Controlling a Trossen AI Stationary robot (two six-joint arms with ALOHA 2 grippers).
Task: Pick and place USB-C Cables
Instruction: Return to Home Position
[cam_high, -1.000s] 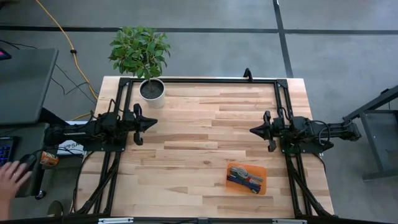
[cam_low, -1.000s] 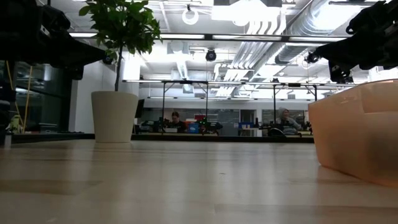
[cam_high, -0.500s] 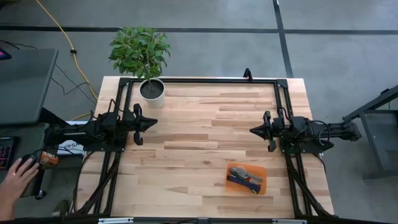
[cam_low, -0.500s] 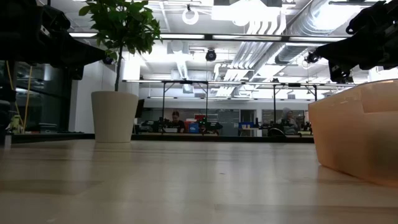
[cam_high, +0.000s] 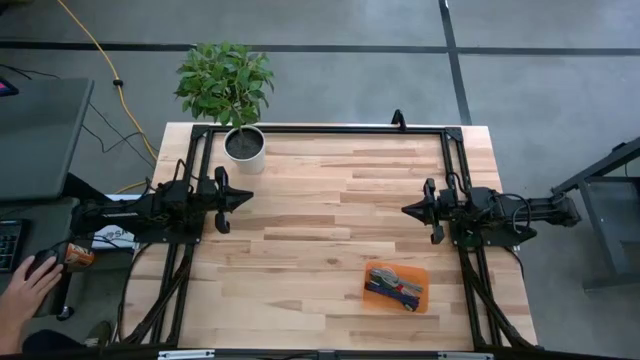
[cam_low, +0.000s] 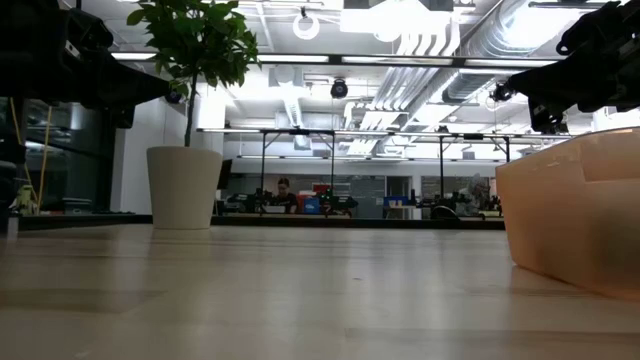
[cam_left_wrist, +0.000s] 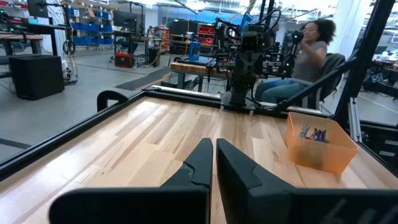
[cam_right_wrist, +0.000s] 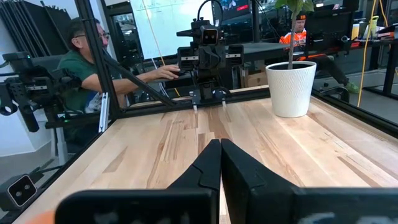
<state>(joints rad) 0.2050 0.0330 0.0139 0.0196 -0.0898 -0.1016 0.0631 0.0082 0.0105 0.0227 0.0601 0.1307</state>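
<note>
The USB-C cables lie as a small blue, grey and reddish tangle inside the orange tray, which stands on the table near its near right edge; the left wrist view shows the cables showing above the tray's rim. My left gripper hovers shut over the table's left side, pointing right. My right gripper hovers shut over the right side, pointing left, a little beyond the tray. In each wrist view, the left gripper and the right gripper show their fingers closed together.
A potted plant in a white pot stands at the table's far left corner. A black frame runs along the far edge and both sides. A person's hand rests on a desk left of the table. Bare wood lies between the arms.
Both arms have kept still. The person's hand at the desk left of the table has stayed about where it was.
</note>
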